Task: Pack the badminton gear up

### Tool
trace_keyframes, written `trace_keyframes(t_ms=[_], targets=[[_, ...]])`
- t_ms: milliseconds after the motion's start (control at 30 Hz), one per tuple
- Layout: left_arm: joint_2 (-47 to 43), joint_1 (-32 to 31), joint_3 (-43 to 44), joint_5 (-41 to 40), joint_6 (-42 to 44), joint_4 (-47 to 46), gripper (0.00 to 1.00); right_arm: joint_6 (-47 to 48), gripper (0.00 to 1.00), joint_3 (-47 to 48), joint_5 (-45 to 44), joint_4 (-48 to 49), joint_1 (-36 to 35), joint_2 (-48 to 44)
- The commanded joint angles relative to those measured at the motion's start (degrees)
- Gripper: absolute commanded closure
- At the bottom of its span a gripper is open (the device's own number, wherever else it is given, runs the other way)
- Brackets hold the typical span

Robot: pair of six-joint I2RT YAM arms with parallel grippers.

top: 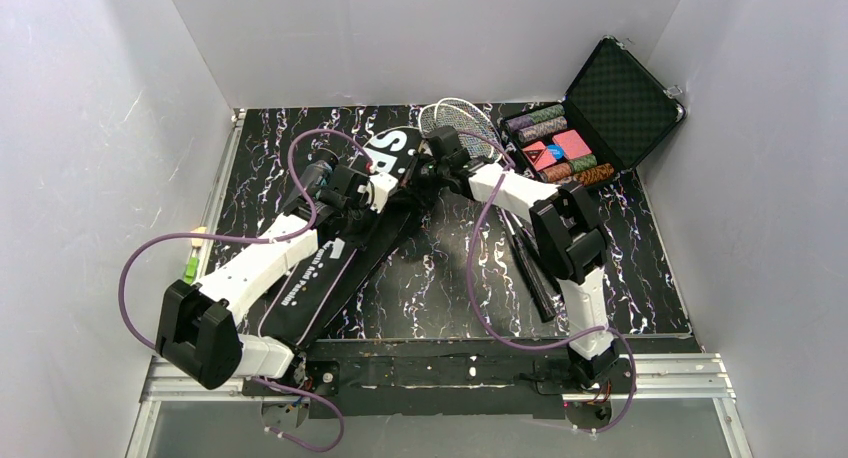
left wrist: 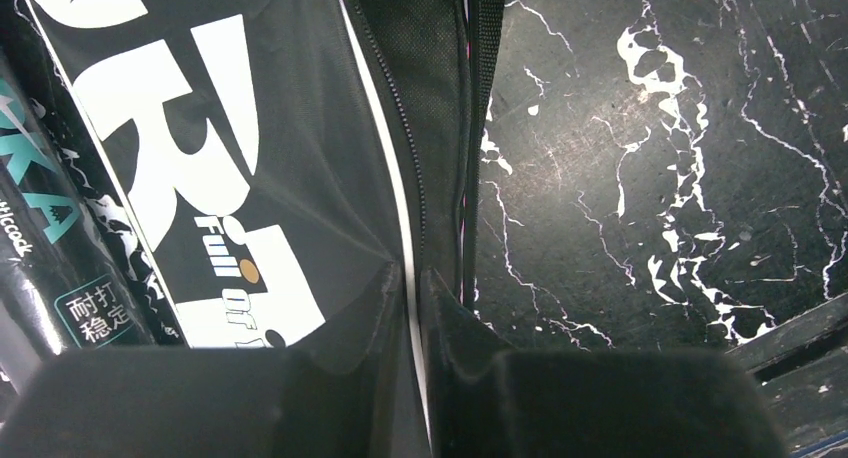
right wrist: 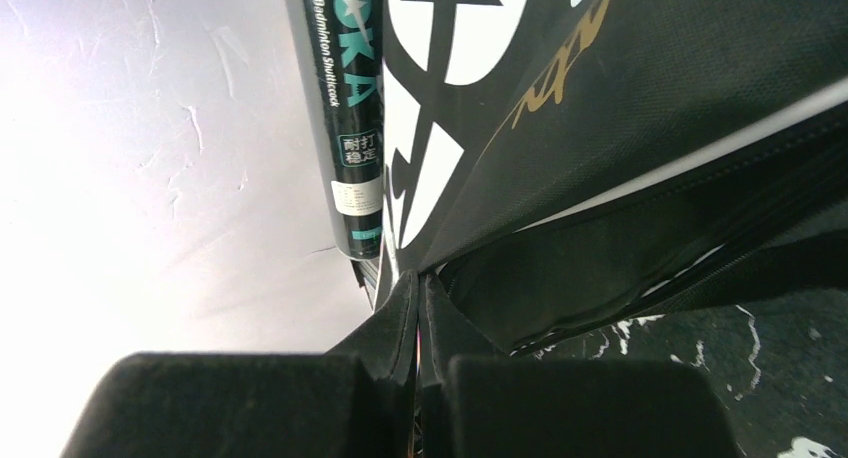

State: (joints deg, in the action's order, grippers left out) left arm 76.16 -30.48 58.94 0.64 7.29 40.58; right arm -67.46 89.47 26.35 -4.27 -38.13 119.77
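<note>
Left wrist | left gripper (left wrist: 414, 280) clamps racket bag (left wrist: 300, 128), print "Full Of" | right gripper (right wrist: 420, 286) pinches it | shuttlecock tube (right wrist: 345, 98), 9 o'clock, reads "Badminton Shuttlecock"

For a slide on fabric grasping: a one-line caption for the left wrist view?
Left hand pinches the edge of the black bag, teal-printed tube beside it, on marbled table.

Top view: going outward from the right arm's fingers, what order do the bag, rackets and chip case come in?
1. Bag: pinched in the right fingers.
2. Rackets: just behind, toward the back wall.
3. Chip case: back right corner.
</note>
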Motion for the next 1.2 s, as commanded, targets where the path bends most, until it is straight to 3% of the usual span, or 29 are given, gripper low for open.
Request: trace_keyframes(t_ms=[0, 167, 400, 533, 700, 1167], targets=[[-1.68, -0.46, 0.17, -1.39, -0.92, -0.80, 0.76, -0.03, 0.99, 6.33, 4.08, 2.51, -2.22, 0.73], [-0.04, -0.46, -1.01, -5.04, 0.01, -5.06, 0.55, 0.27, 0.99, 9.55, 5.02, 1.03, -3.25, 1.44], [2.84, -0.46, -2.65, -12.93, 2.97, -10.95, 0.54, 0.23, 0.99, 9.15, 5.29, 0.96, -3.51, 0.33], [3.36, -0.46, -3.66, -15.50, 5.30, -12.06, 0.65, 0.14, 0.99, 8.81, 5.36, 0.93, -3.75, -0.38], [1.95, -0.46, -4.33, -17.43, 7.26, -11.73, 1.00, -0.04, 0.99, 8.73, 5.47, 1.13, -4.43, -1.15], [-7.88, -0.46, 3.36, -15.23, 3.52, -0.30, 1.00, -0.43, 0.99, 9.47, 7.40, 1.61, -4.67, -3.52]])
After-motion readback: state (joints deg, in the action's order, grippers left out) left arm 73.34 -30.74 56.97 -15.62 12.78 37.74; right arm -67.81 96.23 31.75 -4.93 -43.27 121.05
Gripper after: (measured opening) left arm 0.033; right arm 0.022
